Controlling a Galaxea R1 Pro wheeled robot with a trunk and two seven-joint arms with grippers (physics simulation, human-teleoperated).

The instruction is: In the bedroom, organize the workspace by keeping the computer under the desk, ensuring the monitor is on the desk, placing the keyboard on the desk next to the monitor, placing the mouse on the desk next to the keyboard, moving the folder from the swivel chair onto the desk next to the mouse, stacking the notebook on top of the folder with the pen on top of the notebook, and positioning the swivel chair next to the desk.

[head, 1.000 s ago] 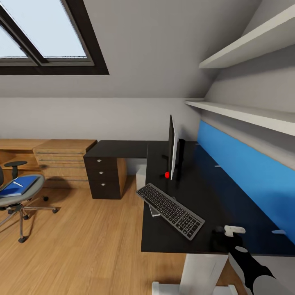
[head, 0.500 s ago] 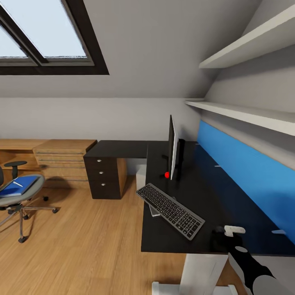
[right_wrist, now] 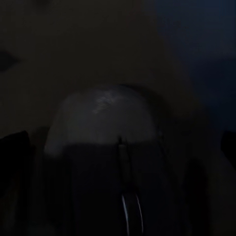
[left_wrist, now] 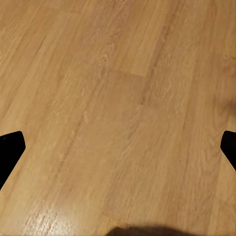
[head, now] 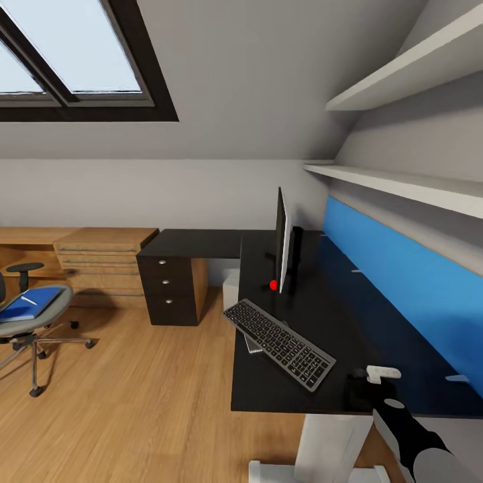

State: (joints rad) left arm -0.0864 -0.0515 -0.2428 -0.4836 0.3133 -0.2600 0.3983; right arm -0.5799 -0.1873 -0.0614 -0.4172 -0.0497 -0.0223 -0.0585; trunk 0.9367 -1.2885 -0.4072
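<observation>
A: Anything different from a second ago?

B: Barely. The right gripper [head: 374, 378] has crept a touch up and inward over the mouse [head: 353, 388]. The rest of the room sits the same.

A: Where's the mouse?

B: On the desk [head: 335, 302], near its front edge, at about 4 o'clock from the keyboard [head: 280, 344], close but apart. The right wrist view has it dead ahead, with the scroll wheel showing.

A: Right gripper state?

B: Fingers look spread at that view's edges, with the mouse between them and not clamped. It's dark, so that's my read, not certain.

A: Left?

B: The left gripper [left_wrist: 118, 147] is spread wide with nothing in it, facing bare wood floor [left_wrist: 123, 88].

A: Task meaning?

B: The mouse step looks about finished, or is a last nudge. The monitor [head: 282, 241] stands at 12 o'clock from the keyboard. The folder [head: 30, 305] lies on the swivel chair [head: 40, 329], far out at 9 o'clock from the desk, with the pen [head: 28, 300] on top. So folder, notebook, pen and chair are all still to do.
</observation>
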